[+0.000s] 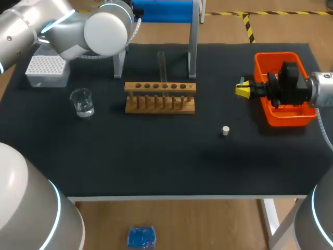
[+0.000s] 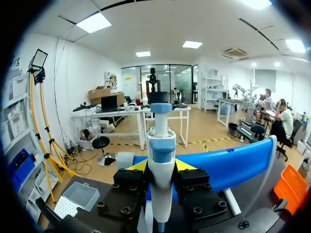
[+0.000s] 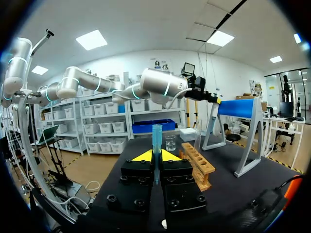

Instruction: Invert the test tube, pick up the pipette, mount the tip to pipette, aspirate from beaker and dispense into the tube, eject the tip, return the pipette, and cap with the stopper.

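1. Black matting covers the table (image 1: 156,161). 2 arms come in over it: the left arm (image 1: 62,26) from the far left corner, the right arm (image 1: 325,88) from the right edge.
2. The left gripper (image 2: 161,170) is hidden behind its own arm in the head view. In its wrist view the fingers are clamped on the pipette (image 2: 161,141), with 1 yellow tip showing at each side of the white-and-blue body. The pipette is upright, directly in front of the blue bar of the stand (image 2: 228,162). Whether it rests on the stand cannot be told.
3. The right gripper (image 1: 242,91) points left, just beside the left wall of the orange bin (image 1: 276,56), with its wrist above the bin. Its wrist view shows the fingers drawn narrow onto a translucent blue tube (image 3: 157,138), which stands upright between the yellow tips.
4. The test tube (image 1: 162,65) is clear and stands upright in the wooden rack (image 1: 160,98) at the table's centre, in front of the stand's metal legs.
5. The beaker (image 1: 82,102) stands left of the rack and apart from it, with clear liquid in the bottom.
6. The tip box (image 1: 47,70) sits behind the beaker, near the far left corner, below the left arm.
7. The stopper (image 1: 225,130) lies alone on the mat between rack and bin, nearer the front edge, touching nothing.
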You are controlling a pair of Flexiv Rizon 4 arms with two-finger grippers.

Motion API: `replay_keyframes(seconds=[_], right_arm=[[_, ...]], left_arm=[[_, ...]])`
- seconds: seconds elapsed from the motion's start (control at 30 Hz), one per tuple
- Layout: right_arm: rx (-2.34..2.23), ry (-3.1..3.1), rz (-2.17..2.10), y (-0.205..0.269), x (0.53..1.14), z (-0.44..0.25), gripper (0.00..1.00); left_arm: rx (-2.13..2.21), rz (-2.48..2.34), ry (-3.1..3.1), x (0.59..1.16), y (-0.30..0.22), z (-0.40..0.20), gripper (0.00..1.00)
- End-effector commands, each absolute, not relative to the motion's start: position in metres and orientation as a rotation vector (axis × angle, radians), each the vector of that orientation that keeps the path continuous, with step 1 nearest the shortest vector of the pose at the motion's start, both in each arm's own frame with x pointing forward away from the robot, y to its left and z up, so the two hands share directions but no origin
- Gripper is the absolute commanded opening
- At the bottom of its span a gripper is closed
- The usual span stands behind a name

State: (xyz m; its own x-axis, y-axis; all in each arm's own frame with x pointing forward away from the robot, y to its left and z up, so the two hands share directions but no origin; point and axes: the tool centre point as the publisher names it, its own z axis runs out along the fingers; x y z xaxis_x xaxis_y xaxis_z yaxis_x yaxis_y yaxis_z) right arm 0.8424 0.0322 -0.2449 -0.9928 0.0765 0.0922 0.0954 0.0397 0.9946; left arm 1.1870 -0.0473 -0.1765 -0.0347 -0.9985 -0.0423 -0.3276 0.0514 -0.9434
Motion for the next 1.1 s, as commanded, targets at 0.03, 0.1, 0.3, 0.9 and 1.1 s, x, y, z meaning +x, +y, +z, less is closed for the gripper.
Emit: replay_keyframes(seconds=[0.03, 0.1, 0.3, 0.9, 1.1], right_arm=[[-0.188, -2.259, -2.157, 0.032, 0.841, -0.244, 0.00], [-0.188, -2.259, -2.157, 0.032, 0.841, -0.244, 0.00], [-0.188, -2.259, -2.157, 0.032, 0.841, -0.244, 0.00], [-0.188, -2.259, -2.157, 0.032, 0.841, -0.244, 0.00], [-0.188, -2.259, -2.157, 0.032, 0.841, -0.244, 0.00]], left_arm=[[-1.401, -1.005, 1.496, 1.187, -0.047, -0.164, 0.00], [-1.398, -1.006, 1.494, 1.187, -0.047, -0.161, 0.00], [-1.367, -1.022, 1.513, 1.181, -0.047, -0.150, 0.00], [-1.054, -1.316, 1.942, 1.130, -0.038, -0.108, 0.00], [-0.965, -1.362, 2.045, 1.104, -0.033, -0.097, 0.00]])
